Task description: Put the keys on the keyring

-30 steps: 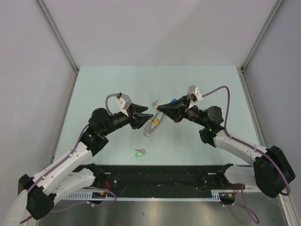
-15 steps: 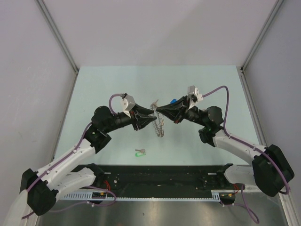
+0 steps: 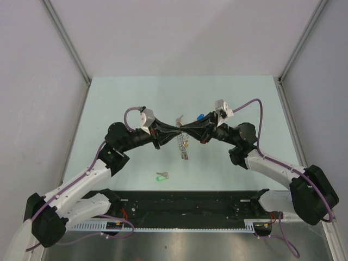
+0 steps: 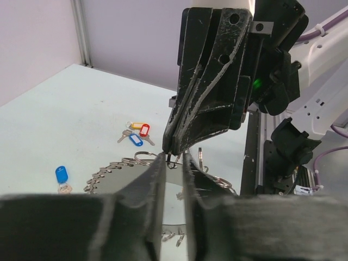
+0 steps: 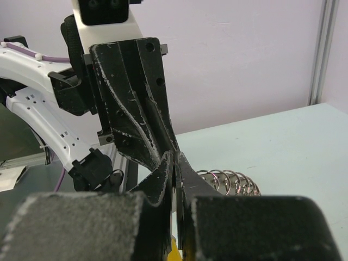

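The keyring [image 3: 182,148], a wire ring fringed with small silver rings, hangs edge-on above the table from my right gripper [image 3: 182,130], which is shut on its wire. From the left wrist view it spreads out below the fingers [image 4: 117,169]. My left gripper [image 3: 175,134] meets the right one tip to tip. Its fingers [image 4: 157,179] stand a narrow gap apart on either side of the small wire loop pinched in the right gripper [image 4: 171,154]. Loose keys lie on the table: a green-tagged one [image 3: 161,175], a blue-tagged one [image 4: 61,175] and a small bunch [image 4: 137,133].
The mint table top [image 3: 119,98] is walled by grey panels at the back and sides. A black rail [image 3: 185,204] runs along the near edge between the arm bases. The bunch of tagged keys [image 3: 178,117] lies beneath the right gripper.
My left gripper has moved right up to the right gripper's tip and its jaws have narrowed. The hanging keyring has turned from face-on to edge-on. The right arm has hardly moved.
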Motion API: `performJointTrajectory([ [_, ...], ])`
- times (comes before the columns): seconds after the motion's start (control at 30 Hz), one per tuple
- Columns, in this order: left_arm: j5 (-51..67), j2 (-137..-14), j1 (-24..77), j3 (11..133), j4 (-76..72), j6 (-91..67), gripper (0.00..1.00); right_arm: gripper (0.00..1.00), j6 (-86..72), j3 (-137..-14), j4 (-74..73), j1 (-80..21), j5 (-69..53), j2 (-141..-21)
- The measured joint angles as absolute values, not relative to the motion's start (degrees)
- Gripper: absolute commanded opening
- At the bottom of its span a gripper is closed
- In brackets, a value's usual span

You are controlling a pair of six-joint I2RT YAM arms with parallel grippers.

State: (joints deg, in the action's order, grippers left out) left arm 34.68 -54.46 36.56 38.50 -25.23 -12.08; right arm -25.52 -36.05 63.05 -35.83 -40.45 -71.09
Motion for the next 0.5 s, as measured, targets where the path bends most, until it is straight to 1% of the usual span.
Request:
performJointTrajectory([
  [0.07, 34.8, -54.6, 36.4, 38.5, -25.4, -12.1, 0.07, 0.00, -25.6, -36.1, 63.3, -35.9, -40.6, -71.1],
  [0.13, 34.8, -54.7, 36.3, 38.5, -25.5, -12.1, 0.06, 0.00, -25.8, -36.1, 63.5, -35.9, -40.6, -71.1],
  [0.2, 34.8, -54.7, 36.2, 38.5, -25.5, -12.1, 0.00, 0.00, -25.9, -36.1, 63.6, -35.9, -40.6, -71.1],
  [0.43, 34.8, -54.3, 36.2, 38.5, -25.0, -12.0, 0.00, 0.00, -26.0, -36.1, 63.7, -35.9, -40.6, -71.1],
  [0.5, 34.7, -53.8, 36.2, 38.6, -23.8, -11.6, 0.00, 0.14, -25.9, -36.1, 63.5, -35.9, -40.7, -71.1],
])
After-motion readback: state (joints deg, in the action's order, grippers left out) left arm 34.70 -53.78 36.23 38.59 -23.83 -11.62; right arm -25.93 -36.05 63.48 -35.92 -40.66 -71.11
